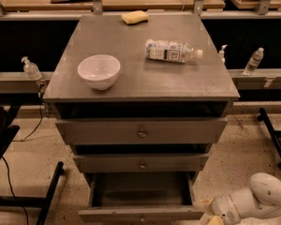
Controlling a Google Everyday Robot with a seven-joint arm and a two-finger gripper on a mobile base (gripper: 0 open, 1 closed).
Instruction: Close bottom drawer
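The grey cabinet has three drawers. The bottom drawer [140, 213] is pulled far out at the lower edge of the camera view, its dark inside showing and its front just inside the frame. The top drawer [141, 131] and middle drawer [141, 163] stick out a little, each with a small round knob. My white arm [253, 201] comes in at the bottom right, and the gripper [214, 218] sits low beside the bottom drawer's right front corner, mostly out of frame.
On the cabinet top [140, 81] stand a white bowl [99, 71], a lying plastic bottle [172, 51] and a yellow sponge [134, 17]. Small bottles [255, 60] stand on the side ledges. Black frame legs [47, 191] flank the cabinet on the speckled floor.
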